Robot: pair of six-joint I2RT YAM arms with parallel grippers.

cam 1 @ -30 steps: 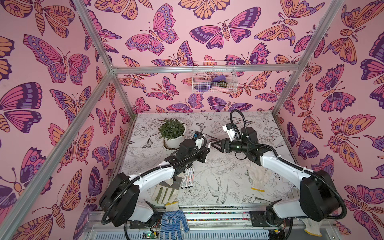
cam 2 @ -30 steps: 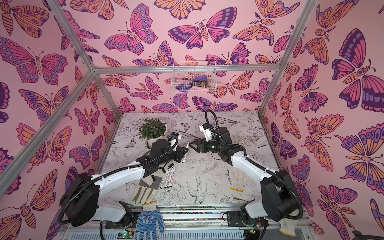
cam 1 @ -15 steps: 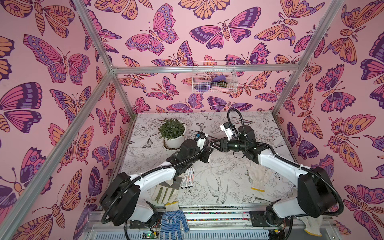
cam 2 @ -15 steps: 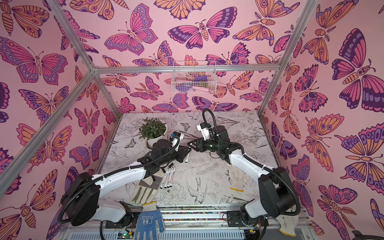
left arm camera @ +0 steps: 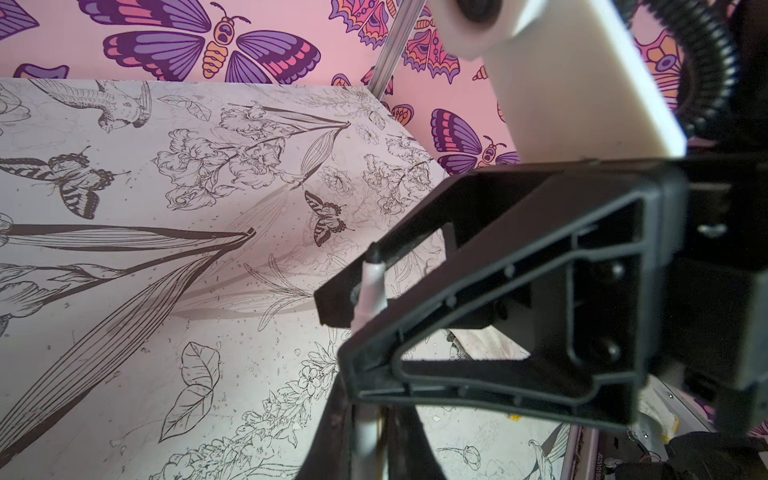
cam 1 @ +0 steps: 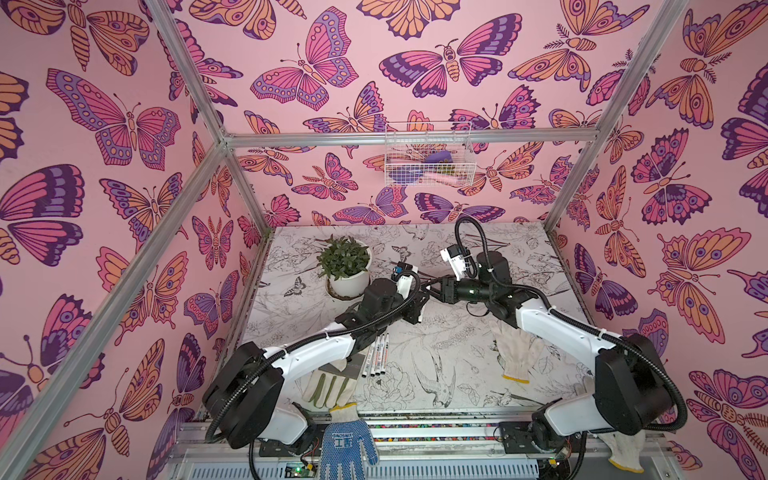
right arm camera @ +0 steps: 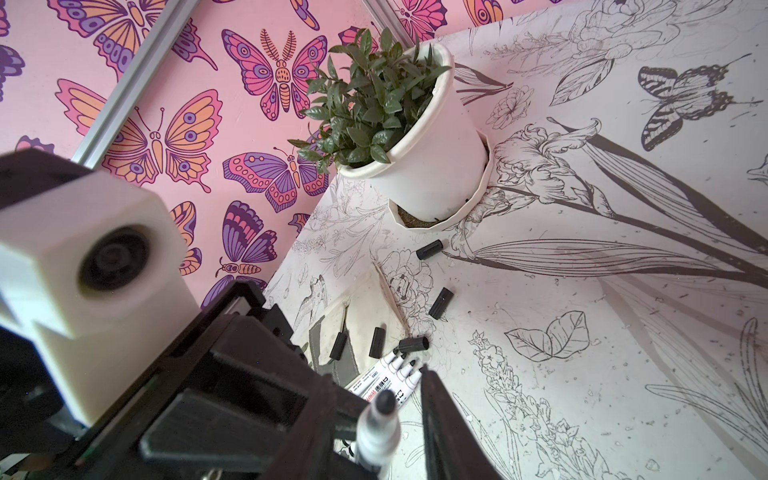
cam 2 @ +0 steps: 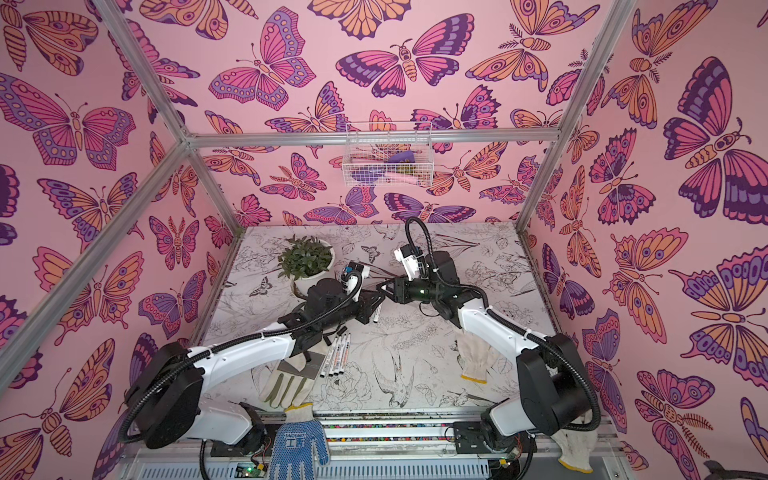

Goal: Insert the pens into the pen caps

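Left wrist view has my left jaws clamped tight on one pen [left arm camera: 370, 286], its dark tip sticking out. My right jaws stand partly open around that tip end; whether they touch it I can't quite tell. Four pens [cam 1: 376, 353] lie side by side on the tabletop [cam 1: 457, 365], five caps [right arm camera: 440, 302] loose near their tips

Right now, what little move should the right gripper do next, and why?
Probably shut the right gripper onto the pen. The left gripper grips that pen by its barrel, and the right jaws stand either side of its dark tip with a gap showing. A firm second grip seems needed before the left lets go. The caps lie loose on the table.
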